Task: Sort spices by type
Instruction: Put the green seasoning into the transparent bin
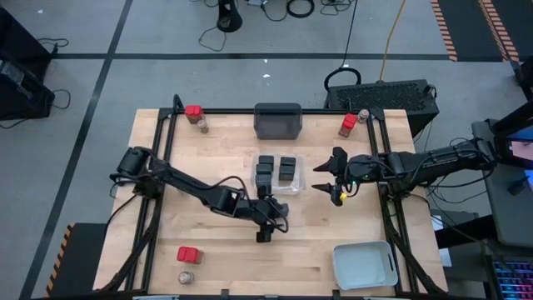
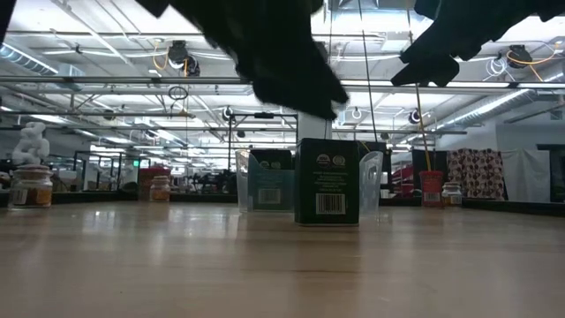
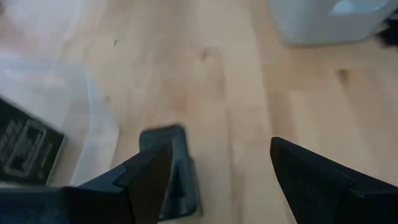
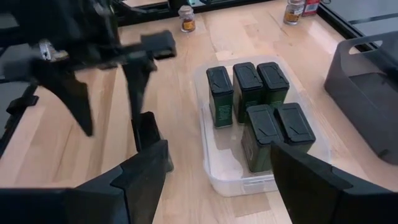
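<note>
Left gripper (image 1: 265, 223) low over table (image 1: 216, 258) centre, just front of clear tray (image 1: 291, 188), fingers apart, nothing clamped. One black box (image 1: 263, 237) standing upright on bare wood beside and under those fingers; touching or not, cannot tell. Same box seen from left wrist (image 3: 171, 171) below the left finger, and upright in the low view (image 2: 327, 181) with barcode facing camera, clear tray behind it. Right gripper (image 1: 327, 188) hovering just right of the clear tray, jaws wide apart, empty. Five black boxes (image 4: 261, 118) upright inside the clear tray (image 4: 239, 180), three in a row, two beside them; all lids shut. Dark grey tray (image 1: 277, 121) at table's far edge, pale grey tray (image 1: 364, 264) at near right corner, contents of both not visible. Red-topped container (image 1: 193, 112) with a round jar (image 1: 202, 127) touching or just beside it at far left corner. Another red-topped one (image 1: 347, 123) plus jar (image 1: 363, 114) at far right corner. Third red-topped pair (image 1: 189, 254) and jar (image 1: 186, 277) near front left edge. All those well apart from both grippers.
</note>
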`<control>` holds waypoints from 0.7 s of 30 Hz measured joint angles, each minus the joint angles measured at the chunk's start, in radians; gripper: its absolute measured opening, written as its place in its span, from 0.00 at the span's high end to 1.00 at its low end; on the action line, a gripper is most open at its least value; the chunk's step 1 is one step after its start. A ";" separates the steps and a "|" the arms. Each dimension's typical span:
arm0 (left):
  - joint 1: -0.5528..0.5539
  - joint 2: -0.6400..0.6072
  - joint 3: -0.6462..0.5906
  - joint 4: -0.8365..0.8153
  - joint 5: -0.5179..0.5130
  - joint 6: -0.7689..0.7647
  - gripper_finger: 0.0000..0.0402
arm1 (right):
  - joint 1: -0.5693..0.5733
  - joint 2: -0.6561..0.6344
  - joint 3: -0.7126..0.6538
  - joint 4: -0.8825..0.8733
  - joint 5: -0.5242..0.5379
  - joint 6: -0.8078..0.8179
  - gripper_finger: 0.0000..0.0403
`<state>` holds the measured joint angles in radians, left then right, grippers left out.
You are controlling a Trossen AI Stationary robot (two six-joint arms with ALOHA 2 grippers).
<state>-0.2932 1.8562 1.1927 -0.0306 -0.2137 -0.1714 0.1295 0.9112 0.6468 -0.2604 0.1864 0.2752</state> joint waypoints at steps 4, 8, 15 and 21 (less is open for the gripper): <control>0.000 0.032 -0.002 0.005 -0.067 -0.007 0.31 | 0.000 0.000 0.000 -0.004 0.000 0.001 0.35; 0.000 0.038 -0.001 0.010 -0.110 -0.004 0.31 | 0.000 0.000 0.000 -0.004 0.001 0.001 0.35; -0.004 0.030 -0.001 0.032 -0.074 0.037 0.31 | 0.000 0.000 0.000 -0.004 0.002 -0.003 0.35; -0.004 0.025 -0.001 0.046 -0.103 0.032 0.31 | 0.000 0.000 0.000 -0.004 0.002 -0.001 0.35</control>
<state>-0.2970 1.8809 1.1919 0.0154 -0.3162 -0.1397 0.1295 0.9112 0.6468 -0.2642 0.1879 0.2740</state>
